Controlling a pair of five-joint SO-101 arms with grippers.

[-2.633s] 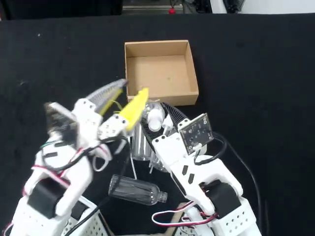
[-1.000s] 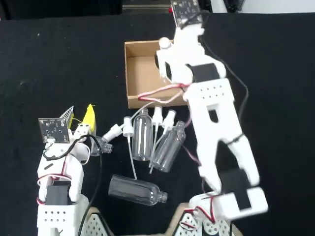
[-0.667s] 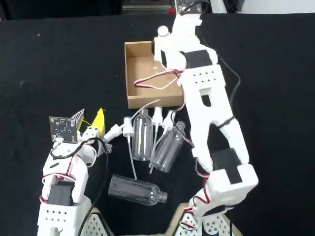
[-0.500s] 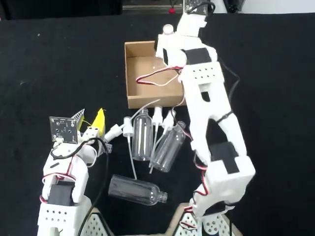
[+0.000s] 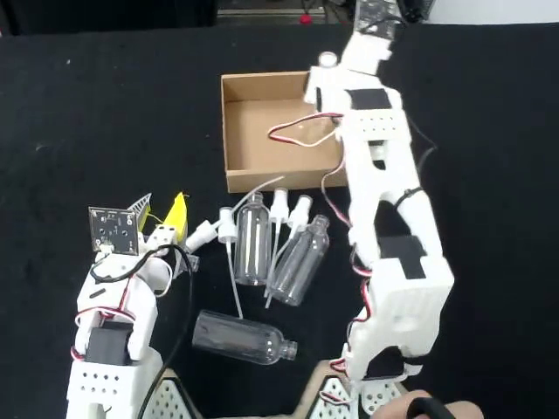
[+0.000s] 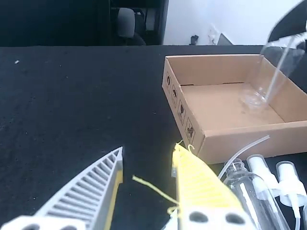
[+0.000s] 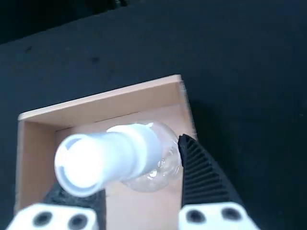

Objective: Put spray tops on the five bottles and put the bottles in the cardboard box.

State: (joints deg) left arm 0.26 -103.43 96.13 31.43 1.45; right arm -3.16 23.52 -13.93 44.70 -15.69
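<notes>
The clear white-topped plastic bottle [image 7: 110, 158], clamped in the right gripper [image 7: 129, 165], is now swung over the brown cardboard box [image 5: 262, 179] for release, while the left gripper [image 6: 148, 149] is partly open.

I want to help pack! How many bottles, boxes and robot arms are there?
Bottles: 5, one in the right gripper, one half hidden by the left arm
Cardboard box: 1
Robot arms: 2
Total: 8

Black table [image 5: 105, 105] — cardboard box [image 5: 262, 181], bottles [image 5: 240, 339], spray tops [image 5: 279, 205]
</notes>
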